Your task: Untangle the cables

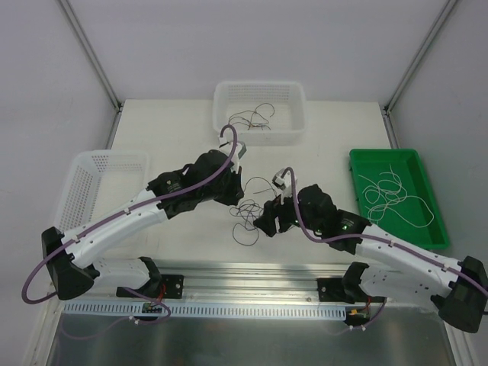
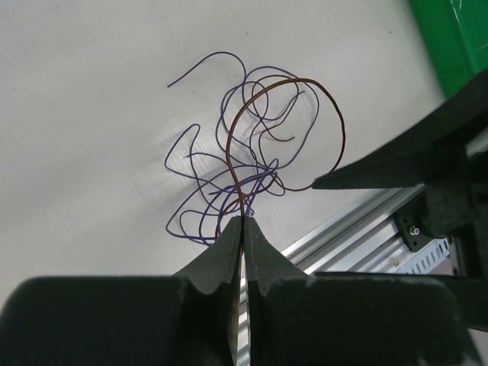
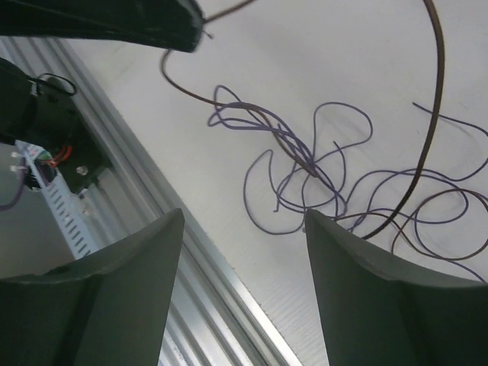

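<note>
The cables [image 1: 248, 210] lie as a small tangle of thin purple and brown wires on the white table, between the two grippers. My left gripper [image 2: 243, 219] is shut on a brown cable [image 2: 337, 130], which arcs up over the purple loops [image 2: 204, 164]. In the top view the left gripper [image 1: 241, 198] sits at the tangle's upper left. My right gripper [image 3: 244, 216] stands open well above the table, with nothing between its fingers. The purple loops [image 3: 305, 164] lie just beyond its right fingertip. In the top view the right gripper [image 1: 262, 221] is at the tangle's right edge.
A white basket [image 1: 297, 114] at the back holds a few dark wires. On the right, a green tray [image 1: 354, 177] holds white wires. Another white basket [image 1: 84, 200] stands at the left. An aluminium rail [image 1: 252, 278] runs along the near table edge, close below the tangle.
</note>
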Tool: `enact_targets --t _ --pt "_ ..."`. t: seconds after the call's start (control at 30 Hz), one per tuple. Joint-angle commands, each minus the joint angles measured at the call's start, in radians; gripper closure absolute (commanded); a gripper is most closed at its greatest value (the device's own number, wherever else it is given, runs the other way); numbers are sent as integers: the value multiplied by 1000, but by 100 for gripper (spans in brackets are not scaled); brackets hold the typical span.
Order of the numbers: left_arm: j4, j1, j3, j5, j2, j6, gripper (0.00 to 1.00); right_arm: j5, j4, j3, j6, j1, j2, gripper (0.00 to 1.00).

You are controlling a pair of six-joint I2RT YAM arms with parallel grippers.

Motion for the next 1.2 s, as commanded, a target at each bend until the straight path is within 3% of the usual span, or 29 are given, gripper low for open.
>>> enact_targets --t 0.0,0.23,0.6,0.7,0.77,0.8,0.93,1.17 --pt "2 4 13 17 -48 -18 100 79 60 41 -49 2 66 31" --pt "4 6 -10 40 -107 -23 100 194 115 43 -95 2 144 27" --pt "4 4 -16 41 -144 -37 100 117 325 18 -75 0 238 35" --pt "5 6 -25 29 -151 -41 100 64 342 17 -74 -6 234 45" --pt "5 6 -34 14 -156 -38 100 56 331 18 -77 -7 232 61" --pt "5 6 -37 8 -162 -37 100 56 327 15 -80 -9 226 74" --pt "4 7 -59 -60 -179 -20 100 87 285 -11 -82 -18 195 99" --pt "-5 101 -134 -135 -257 15 100 188 137 -90 -95 -75 53 99"
